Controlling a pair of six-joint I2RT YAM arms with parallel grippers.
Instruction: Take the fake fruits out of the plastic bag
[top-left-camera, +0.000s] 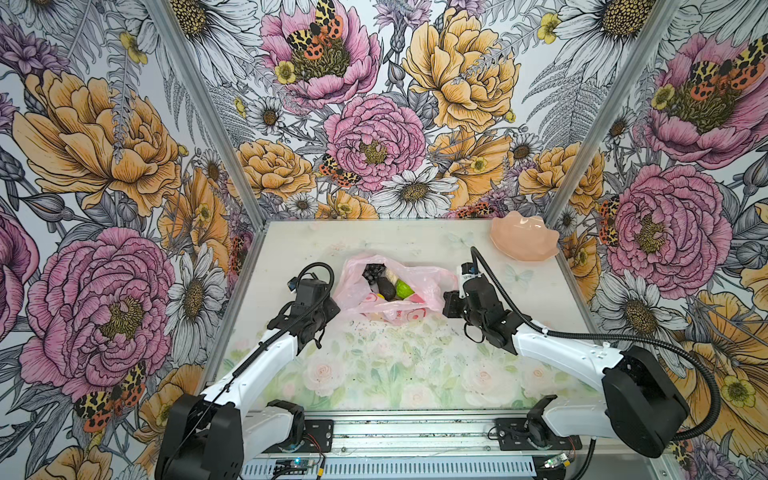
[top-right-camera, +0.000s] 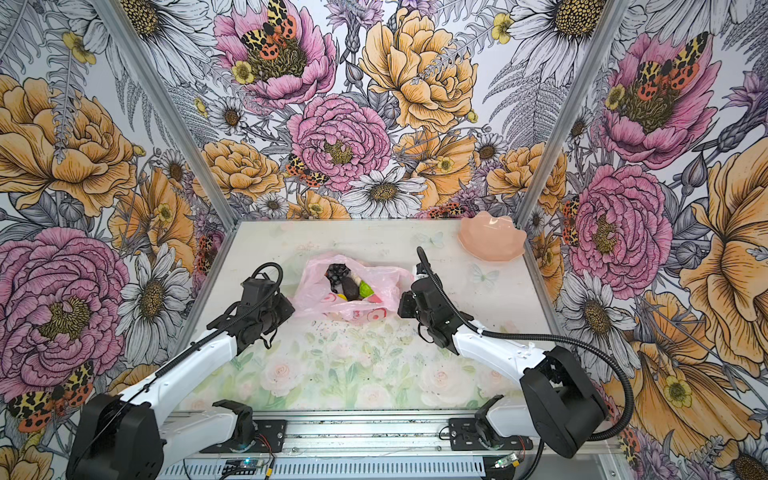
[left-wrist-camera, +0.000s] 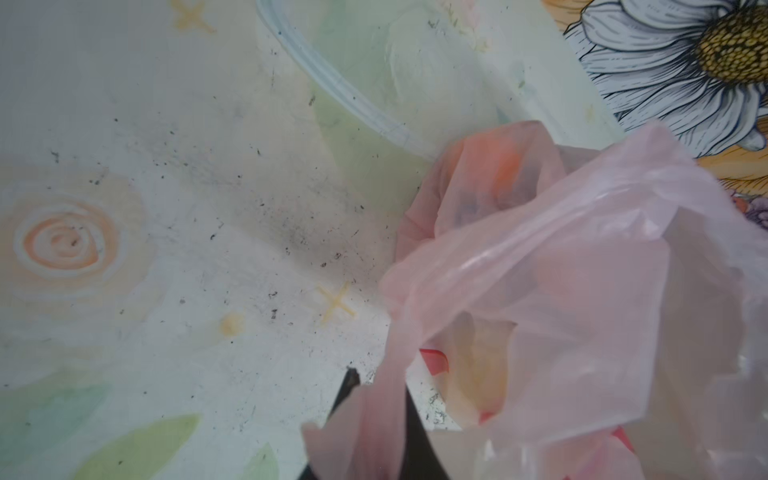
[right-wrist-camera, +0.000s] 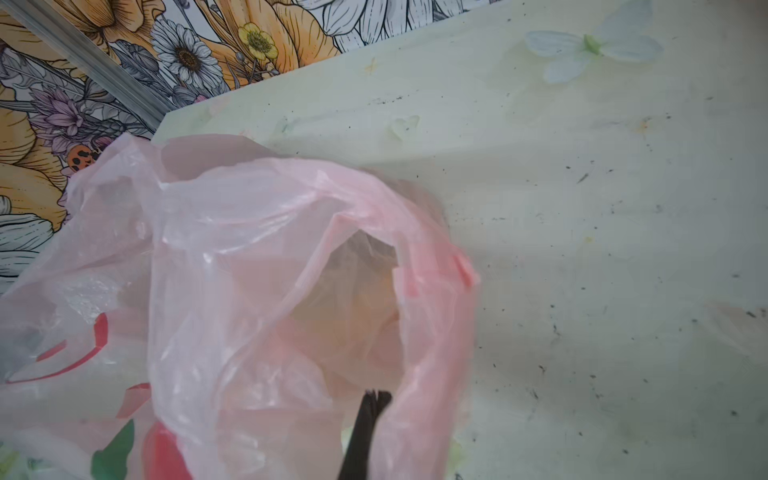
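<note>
1. Both top views are bright, evenly lit and sharp, with only faint shadows.
2. Wide-angle bending stretches the wallpaper (top-left-camera: 104, 124) at their edges.
3. Both wrist views show the plastic bag (left-wrist-camera: 561, 291) soft and blurred.

Most fruits (top-left-camera: 386, 283) buried under plastic bag (top-left-camera: 428, 286) folds, left gripper (left-wrist-camera: 380, 401) mostly covered by a bag strip, grip unclear, right gripper (right-wrist-camera: 372, 401) tips half behind film, bag cropped in wrist views

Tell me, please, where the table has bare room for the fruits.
Widest free patch: the near table between the left arm and right arm, in front of the plastic bag. Also the back strip left of the peach dish. Crowded around the bag.
</note>
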